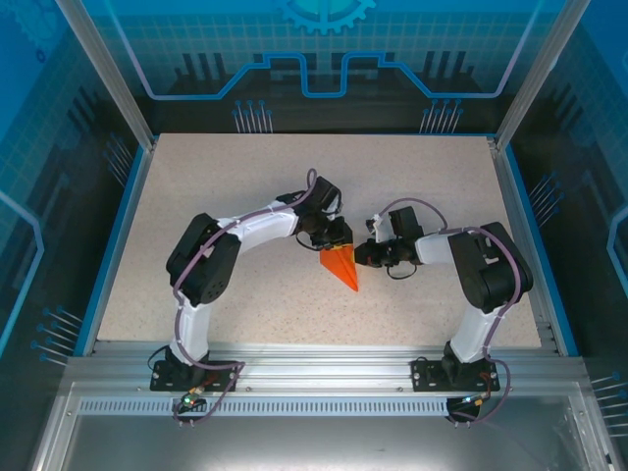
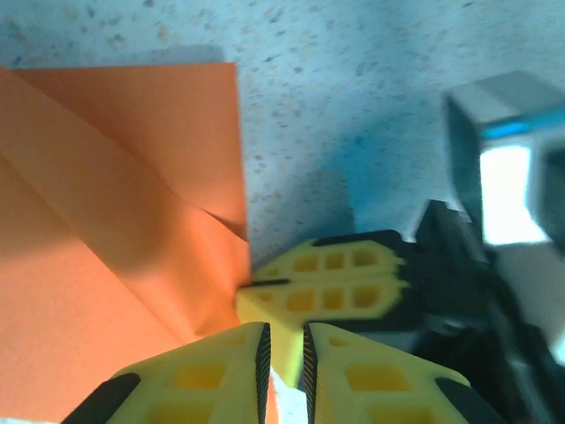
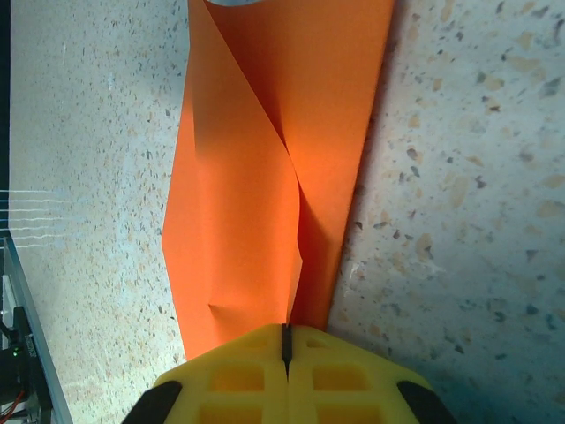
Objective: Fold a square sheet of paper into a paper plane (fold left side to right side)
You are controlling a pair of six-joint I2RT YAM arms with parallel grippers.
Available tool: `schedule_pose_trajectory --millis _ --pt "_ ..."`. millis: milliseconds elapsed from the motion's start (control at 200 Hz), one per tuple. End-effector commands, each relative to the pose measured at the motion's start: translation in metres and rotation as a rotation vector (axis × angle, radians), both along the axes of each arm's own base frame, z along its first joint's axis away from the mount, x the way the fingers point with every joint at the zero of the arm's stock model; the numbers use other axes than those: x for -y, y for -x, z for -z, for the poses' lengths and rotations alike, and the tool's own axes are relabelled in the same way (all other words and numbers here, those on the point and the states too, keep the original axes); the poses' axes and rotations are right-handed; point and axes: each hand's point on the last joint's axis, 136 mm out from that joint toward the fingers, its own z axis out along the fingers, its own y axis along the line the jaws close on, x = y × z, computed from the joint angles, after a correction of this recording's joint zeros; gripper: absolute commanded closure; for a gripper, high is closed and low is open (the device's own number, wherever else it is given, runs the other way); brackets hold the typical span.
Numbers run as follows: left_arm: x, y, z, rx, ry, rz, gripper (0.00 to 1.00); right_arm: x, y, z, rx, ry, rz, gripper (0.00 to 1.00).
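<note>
Nearest the overhead camera, well on the near side of the thin, bright orange paper (image 1: 342, 268) folded into a narrow pointed wedge, a silver aluminium rail (image 1: 314, 368) carries the bases of the white-and-black left arm (image 1: 201, 260) and right arm (image 1: 486, 265). The orange paper lies on the pale speckled tabletop (image 1: 196, 196) between the two grippers, its sharp point turned toward the rail and its wide end away. At the paper's wide end the left gripper (image 1: 336, 235) reaches in from the left. In its wrist view its yellow ribbed fingers (image 2: 203, 380) stand with only a thin slit between them at the paper's corner, and I cannot tell whether a layer is caught in that slit. Just right of the paper, the right gripper (image 1: 361, 255) has its yellow fingers (image 3: 229, 380) pressed together with a hairline seam between them. Their tips touch the paper's edge, where a creased flap stands raised off the lower layers. Beyond the paper the tabletop runs to a blue-lit panel wall (image 1: 314, 59).
</note>
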Motion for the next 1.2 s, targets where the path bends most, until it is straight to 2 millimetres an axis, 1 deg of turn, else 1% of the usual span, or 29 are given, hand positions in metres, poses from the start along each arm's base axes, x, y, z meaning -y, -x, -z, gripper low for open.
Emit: schedule_pose_trajectory --millis 0,195,400,485,545,610,715,785,875,910,970,1045,1105,1190 --pt "-0.001 0.0 0.011 -0.037 -0.016 0.017 0.78 0.015 0.023 0.037 -0.123 0.099 0.006 1.0" --pt "-0.005 0.0 0.032 -0.069 -0.036 0.006 0.78 0.016 0.024 0.038 -0.127 0.102 0.008 1.0" --pt "-0.011 0.006 0.053 -0.104 -0.067 -0.003 0.78 0.015 0.023 0.037 -0.126 0.101 0.004 1.0" --pt "-0.014 0.011 0.061 -0.118 -0.077 -0.008 0.78 0.014 0.021 0.032 -0.116 0.089 0.004 1.0" --pt "-0.015 0.013 0.064 -0.122 -0.079 -0.01 0.78 0.012 0.018 0.026 -0.103 0.074 0.003 0.99" --pt "-0.018 0.016 0.069 -0.131 -0.083 -0.013 0.78 0.01 0.013 0.013 -0.08 0.047 0.007 0.97" --pt "-0.02 0.02 0.073 -0.137 -0.086 -0.019 0.78 0.011 0.005 -0.012 -0.033 0.023 0.015 0.89" --pt "-0.021 0.023 0.075 -0.141 -0.087 -0.021 0.78 0.015 0.003 -0.028 -0.006 0.022 0.019 0.83" --pt "-0.02 0.024 0.076 -0.141 -0.089 -0.019 0.78 0.016 0.01 -0.045 0.016 0.017 0.002 0.74" --pt "-0.02 0.024 0.076 -0.139 -0.089 -0.02 0.78 0.015 0.015 -0.049 0.015 0.003 -0.007 0.72" --pt "-0.019 0.024 0.075 -0.137 -0.089 -0.018 0.79 0.01 0.023 -0.055 0.005 -0.038 -0.03 0.72" --pt "-0.02 0.025 0.077 -0.139 -0.093 -0.018 0.79 -0.002 0.036 -0.058 -0.024 -0.097 -0.071 0.73" --pt "-0.019 0.026 0.076 -0.138 -0.091 -0.016 0.79 -0.013 0.044 -0.056 -0.05 -0.127 -0.102 0.75" --pt "-0.02 0.027 0.078 -0.141 -0.096 -0.016 0.79 -0.025 0.048 -0.052 -0.069 -0.147 -0.129 0.76"
